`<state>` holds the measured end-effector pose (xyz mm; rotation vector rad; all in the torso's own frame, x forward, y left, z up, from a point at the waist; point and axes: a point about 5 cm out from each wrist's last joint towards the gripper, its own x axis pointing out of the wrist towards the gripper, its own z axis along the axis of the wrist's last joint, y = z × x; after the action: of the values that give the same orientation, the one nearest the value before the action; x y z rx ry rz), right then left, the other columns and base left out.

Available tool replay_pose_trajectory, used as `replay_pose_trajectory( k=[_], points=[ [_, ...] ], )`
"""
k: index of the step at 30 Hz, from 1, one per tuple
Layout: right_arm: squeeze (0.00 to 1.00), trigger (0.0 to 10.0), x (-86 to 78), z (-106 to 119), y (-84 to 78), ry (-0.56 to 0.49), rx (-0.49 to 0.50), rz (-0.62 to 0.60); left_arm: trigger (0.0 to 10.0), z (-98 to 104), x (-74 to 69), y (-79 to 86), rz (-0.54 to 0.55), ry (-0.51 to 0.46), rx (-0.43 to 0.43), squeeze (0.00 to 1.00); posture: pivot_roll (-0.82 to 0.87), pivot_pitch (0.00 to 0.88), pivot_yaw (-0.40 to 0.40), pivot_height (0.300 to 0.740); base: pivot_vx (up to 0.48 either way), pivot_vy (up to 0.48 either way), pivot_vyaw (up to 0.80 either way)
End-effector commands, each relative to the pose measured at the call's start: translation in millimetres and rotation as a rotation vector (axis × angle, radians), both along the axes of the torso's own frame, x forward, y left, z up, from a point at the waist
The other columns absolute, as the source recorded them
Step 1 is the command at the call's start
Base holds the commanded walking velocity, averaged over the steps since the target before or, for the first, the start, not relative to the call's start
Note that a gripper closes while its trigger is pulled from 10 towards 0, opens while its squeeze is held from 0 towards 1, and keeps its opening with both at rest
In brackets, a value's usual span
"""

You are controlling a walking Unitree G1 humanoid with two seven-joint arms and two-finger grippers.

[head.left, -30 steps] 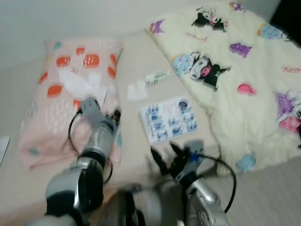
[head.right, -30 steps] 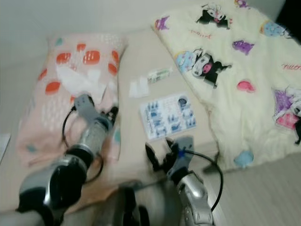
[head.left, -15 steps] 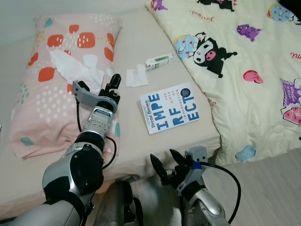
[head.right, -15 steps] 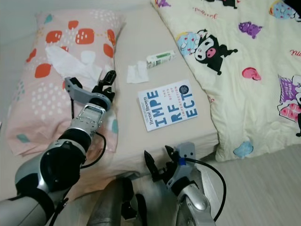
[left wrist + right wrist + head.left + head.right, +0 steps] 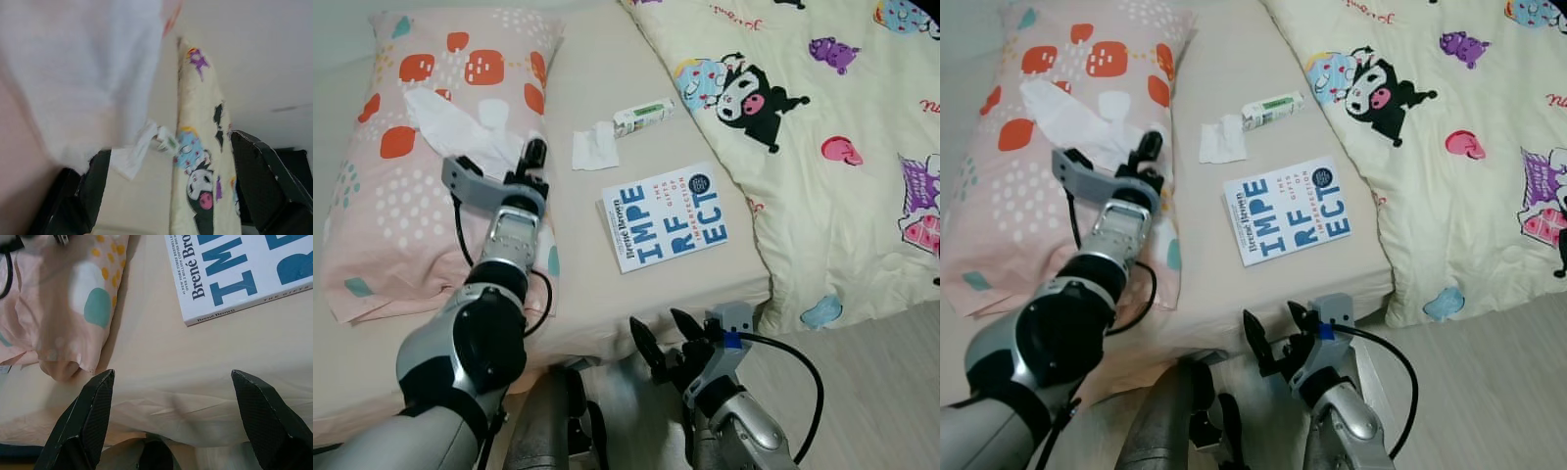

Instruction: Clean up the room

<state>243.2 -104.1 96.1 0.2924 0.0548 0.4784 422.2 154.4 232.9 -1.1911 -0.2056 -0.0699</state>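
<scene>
Beige, smooth sheeting covers the bed, where the eye views show a soft pink pillow with orange blotches at far left, crumpled white tissues lying on it, and the left gripper reaching over its right edge, fingers spread apart with nothing held. Right of it lie a small wrinkled tissue, a little green-and-white box, a flat glossy book with blue lettering, and a plush cream blanket printed with cartoon figures. Near the bed's edge the right gripper hovers wide open and empty. From the left wrist, blurred white tissue looms between the parted fingers. From the right wrist, the book's corner and pillow hem lie beyond the spread fingers.
</scene>
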Motion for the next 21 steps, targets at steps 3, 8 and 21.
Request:
replay_pose_trajectory(
  k=[3,8,21],
  points=[
    [0.00,10.0,-7.1,-5,5.4,0.034,0.012,0.017,10.0,-6,-1.3,9.4,0.032,0.017,-0.044,1.00,-0.26,0.529,0.116,0.630,0.000,0.000,0.00],
    [0.00,10.0,-8.8,-5,6.2,0.042,0.013,0.018,10.0,0,-0.1,8.1,0.018,-0.001,-0.101,1.00,-0.26,0.531,0.119,0.630,0.000,0.000,0.00],
    [0.00,10.0,-15.6,0,4.0,0.049,0.019,0.013,10.0,2,-1.9,29.7,0.194,0.079,0.031,0.00,-0.28,0.551,0.108,0.630,0.000,0.000,0.00]
  ],
)
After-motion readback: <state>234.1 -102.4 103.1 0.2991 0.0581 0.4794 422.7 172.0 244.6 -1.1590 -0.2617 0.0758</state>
